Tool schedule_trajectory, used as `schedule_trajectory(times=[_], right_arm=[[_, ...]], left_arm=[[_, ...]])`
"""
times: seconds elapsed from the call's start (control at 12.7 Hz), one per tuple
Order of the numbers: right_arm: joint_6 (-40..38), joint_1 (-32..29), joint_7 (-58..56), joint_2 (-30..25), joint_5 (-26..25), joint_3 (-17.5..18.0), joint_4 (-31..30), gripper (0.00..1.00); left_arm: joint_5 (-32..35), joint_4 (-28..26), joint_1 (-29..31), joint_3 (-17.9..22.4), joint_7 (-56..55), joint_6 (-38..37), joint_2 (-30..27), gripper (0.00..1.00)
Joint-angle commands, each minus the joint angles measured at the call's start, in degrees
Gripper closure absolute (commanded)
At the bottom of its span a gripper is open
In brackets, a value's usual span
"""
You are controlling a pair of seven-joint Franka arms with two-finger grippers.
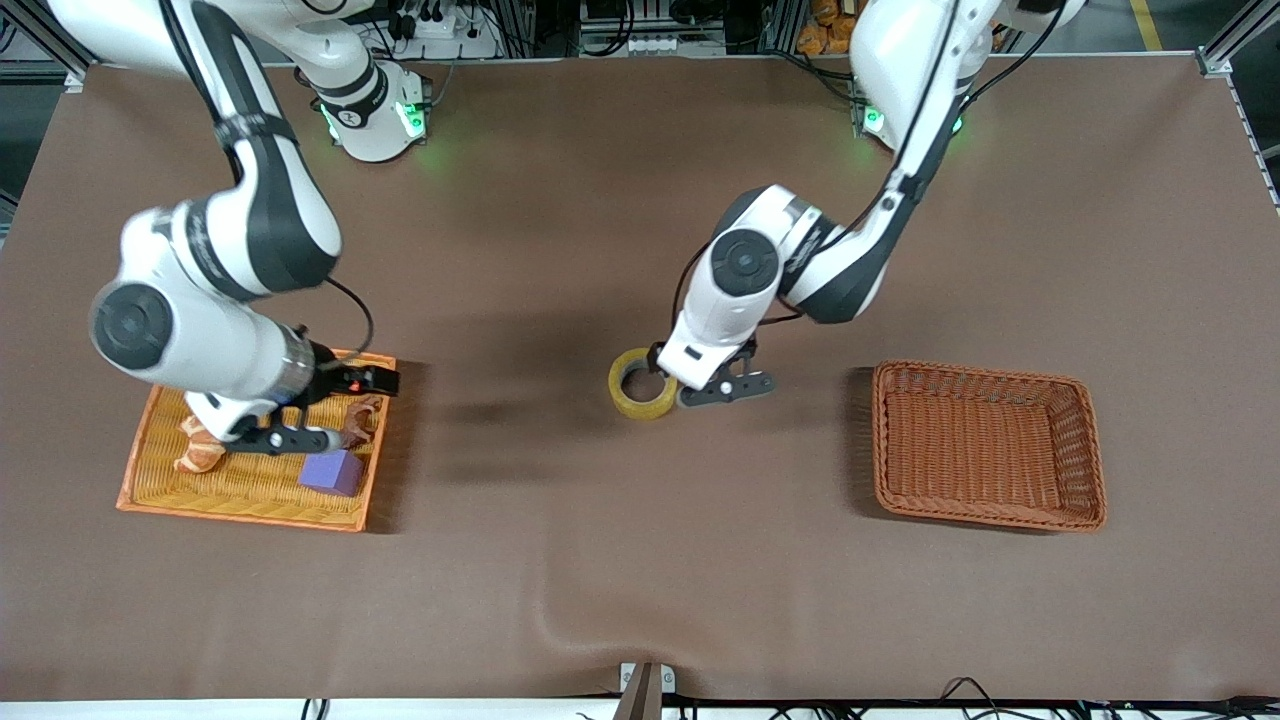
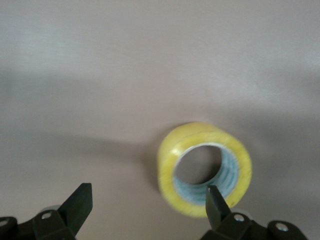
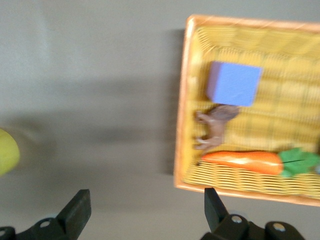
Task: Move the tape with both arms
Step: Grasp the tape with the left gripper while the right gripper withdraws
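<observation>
The tape (image 1: 643,384), a yellowish ring with a grey core, lies on the brown table near its middle. My left gripper (image 1: 712,388) is open and well above the table, just to the side of it, on the side toward the left arm's end. In the left wrist view the tape (image 2: 204,169) lies ahead of the left gripper (image 2: 147,206). One fingertip (image 2: 214,202) overlaps its rim and the other stands well off over bare table. My right gripper (image 1: 296,436) is open and empty over the orange tray (image 1: 240,492). A sliver of the tape (image 3: 7,151) shows at the edge of the right wrist view.
The orange tray at the right arm's end holds a purple cube (image 1: 333,472), a brown toy animal (image 3: 215,127) and a toy carrot (image 3: 244,162). A brown wicker basket (image 1: 990,505) stands toward the left arm's end. Bare table lies between the tape and the basket.
</observation>
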Motion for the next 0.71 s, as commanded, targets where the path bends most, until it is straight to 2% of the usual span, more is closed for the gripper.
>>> schedule_trajectory(times=[0.0,0.16,0.47,0.55,0.63], right_arm=[[-1.3,-4.9,-4.4,-7.4,-1.8,1.0,-4.4,0.00],[-3.3,-5.8,-4.9,-10.7,-4.4,1.0,-4.5,0.00],[-4.5,-9.9,-11.6,-14.7,-5.5,1.0,-4.5,0.00],[-4.7,-10.8,-13.5,-15.6,-5.5,1.0,-4.6,0.00],[-5.8,-11.9,-14.3,-16.6,-5.5,1.0,-4.6,0.00]], left_arm=[[3.2,5.7,-1.8,1.1,-1.5,1.7,5.5,0.00],[4.1,5.7,-2.0,1.0,-1.6,2.1,6.7,0.00],[6.1,4.8,-4.0,1.1,-2.7,2.6,7.9,0.22],[6.4,4.5,-3.9,1.0,-2.8,2.6,8.0,0.39],[6.3,4.8,-4.1,1.0,-2.8,2.6,8.6,0.60]])
